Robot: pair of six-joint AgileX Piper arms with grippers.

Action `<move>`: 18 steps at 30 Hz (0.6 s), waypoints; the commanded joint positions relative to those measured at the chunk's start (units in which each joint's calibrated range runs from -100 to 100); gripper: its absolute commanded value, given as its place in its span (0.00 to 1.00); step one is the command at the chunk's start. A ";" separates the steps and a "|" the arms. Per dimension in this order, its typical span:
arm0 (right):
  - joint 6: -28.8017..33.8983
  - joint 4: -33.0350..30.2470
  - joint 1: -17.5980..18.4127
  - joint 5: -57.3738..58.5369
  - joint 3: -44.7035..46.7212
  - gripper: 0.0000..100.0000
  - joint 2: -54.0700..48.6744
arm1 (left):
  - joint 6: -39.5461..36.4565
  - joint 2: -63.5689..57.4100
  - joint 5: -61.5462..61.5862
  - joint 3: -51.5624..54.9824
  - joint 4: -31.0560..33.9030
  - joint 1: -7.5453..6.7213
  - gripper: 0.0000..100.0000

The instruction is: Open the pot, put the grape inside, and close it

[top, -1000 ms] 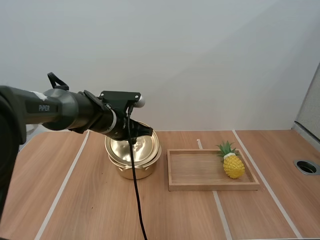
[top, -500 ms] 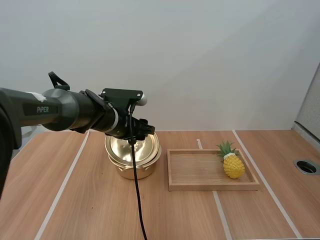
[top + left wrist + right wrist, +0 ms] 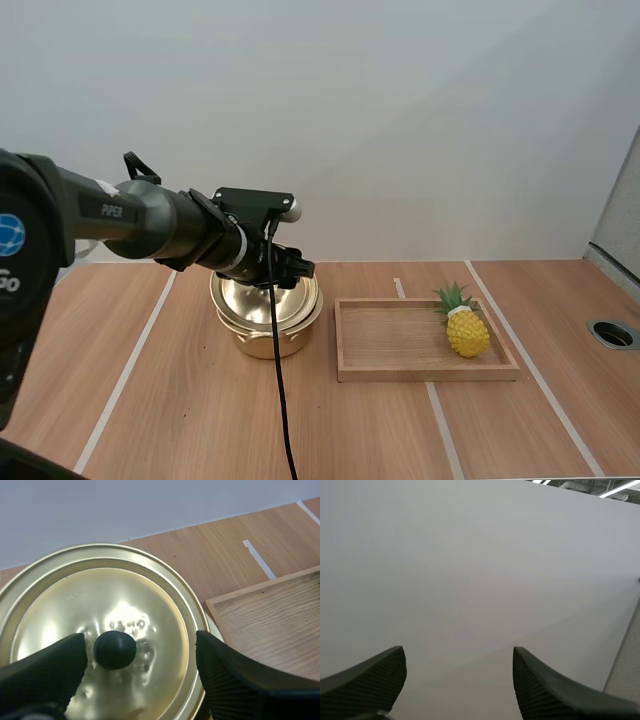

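Farther right over lid (image 3: 125, 610): left jaws

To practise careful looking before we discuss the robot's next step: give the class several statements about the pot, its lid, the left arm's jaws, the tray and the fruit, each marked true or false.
1. The lid sits on the pot. True.
2. The left arm's jaws are shut on the lid's knob. False: they stand open over the lid, with the knob between them.
3. The pineapple lies on the bare table beside the wooden tray. False: it lies inside the tray, at the end far from the pot.
4. In the high view the tray stands beside the pot, to its right. True.
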 commanded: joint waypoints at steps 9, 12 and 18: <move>0.37 -0.21 -0.16 -0.31 -0.20 1.00 -0.63 | 5.06 2.36 -3.19 -0.11 -0.79 -0.28 0.01; 0.37 -0.21 -0.16 0.33 -0.20 1.00 -0.63 | 5.06 2.36 -3.57 -0.11 -0.79 -0.28 0.00; 0.37 -0.21 -0.16 0.33 -0.20 1.00 -0.63 | 5.06 1.24 -3.37 -0.11 -0.79 -0.28 0.00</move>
